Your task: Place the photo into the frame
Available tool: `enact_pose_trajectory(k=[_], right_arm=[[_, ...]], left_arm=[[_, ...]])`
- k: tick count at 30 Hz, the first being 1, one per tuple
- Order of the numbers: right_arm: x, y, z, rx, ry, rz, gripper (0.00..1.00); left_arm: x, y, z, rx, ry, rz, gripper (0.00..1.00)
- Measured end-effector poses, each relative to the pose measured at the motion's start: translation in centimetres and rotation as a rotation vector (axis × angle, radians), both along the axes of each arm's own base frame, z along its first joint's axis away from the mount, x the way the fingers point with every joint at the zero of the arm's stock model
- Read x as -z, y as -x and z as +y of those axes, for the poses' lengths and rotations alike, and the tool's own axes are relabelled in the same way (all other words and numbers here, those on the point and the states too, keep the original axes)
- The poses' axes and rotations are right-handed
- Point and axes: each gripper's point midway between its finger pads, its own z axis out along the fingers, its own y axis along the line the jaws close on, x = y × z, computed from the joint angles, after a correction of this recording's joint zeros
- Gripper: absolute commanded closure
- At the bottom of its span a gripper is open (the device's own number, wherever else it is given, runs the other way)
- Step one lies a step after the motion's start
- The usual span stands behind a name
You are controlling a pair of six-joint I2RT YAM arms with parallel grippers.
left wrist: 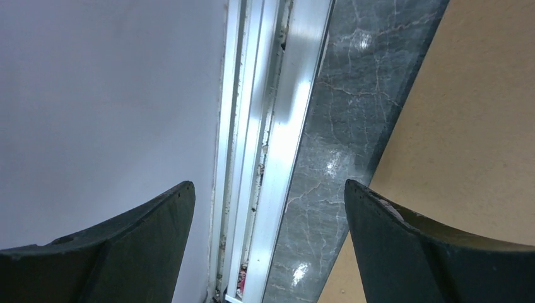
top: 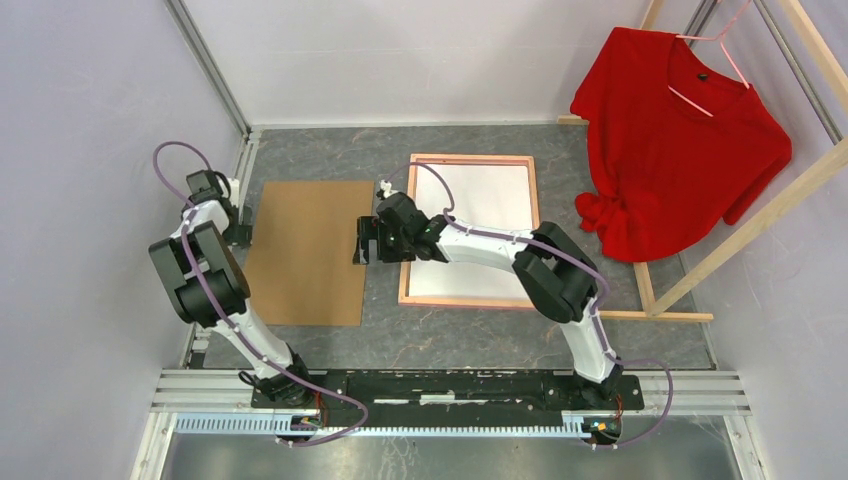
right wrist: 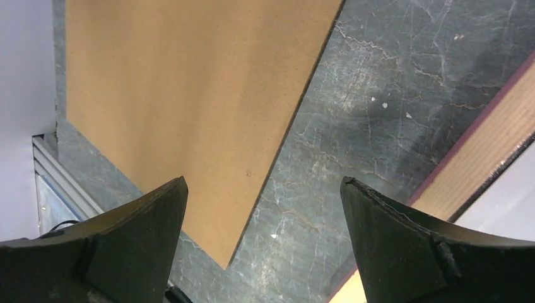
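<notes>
The frame (top: 470, 158) lies flat right of the middle of the table, its light wood rim up. A white sheet (top: 485, 215) fills its opening; I cannot tell whether that is the photo's back, and no printed picture shows. The plain brown backing board (top: 305, 250) lies to its left. My right gripper (top: 362, 245) hovers open over the bare strip between board (right wrist: 189, 95) and frame rim (right wrist: 486, 158), holding nothing. My left gripper (top: 240, 232) stands open at the board's left edge (left wrist: 467, 126), one finger (left wrist: 404, 240) over that edge, the other over the wall side.
A red shirt (top: 680, 140) hangs on a wooden clothes rack (top: 740, 230) at the back right, close to the frame's right side. An aluminium rail (left wrist: 277, 126) and a pale wall border the table on the left, right beside my left gripper.
</notes>
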Motion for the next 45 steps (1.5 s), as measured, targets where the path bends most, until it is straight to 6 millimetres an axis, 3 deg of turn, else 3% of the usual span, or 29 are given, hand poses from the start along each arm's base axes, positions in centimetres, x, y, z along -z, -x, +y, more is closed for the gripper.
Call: enact_pose_trajectory(k=[4, 10, 15, 21, 29, 39, 45], right_arm=[[1.8, -0.1, 0.5, -0.001, 0.013, 0.026, 0.02], [3.1, 0.2, 0.9, 0.009, 0.004, 0.063, 0.02], [3.1, -0.4, 1.9, 0.029, -0.033, 0.066, 0.02], [2.9, -1.2, 3.1, 0.055, -0.072, 0.075, 0.02], [2.8, -1.6, 3.1, 0.097, -0.111, 0.133, 0.05], [1.6, -2.9, 2.6, 0.142, -0.348, 0.251, 0.11], [0.9, -2.7, 2.0, 0.166, -0.454, 0.285, 0.14]], left_arm=[[2.5, 0.9, 0.0, -0.013, -0.003, 0.045, 0.06], [2.5, -0.1, 0.0, -0.002, -0.023, 0.014, 0.06], [2.6, -0.6, -0.8, 0.021, -0.024, 0.01, 0.05], [2.7, -1.8, -3.8, 0.112, -0.01, -0.006, 0.05], [2.8, -2.0, -4.0, 0.143, -0.017, -0.005, 0.06], [2.7, -2.1, -4.1, 0.175, -0.026, -0.003, 0.09], [2.7, -2.2, -4.3, 0.191, -0.049, 0.01, 0.08]])
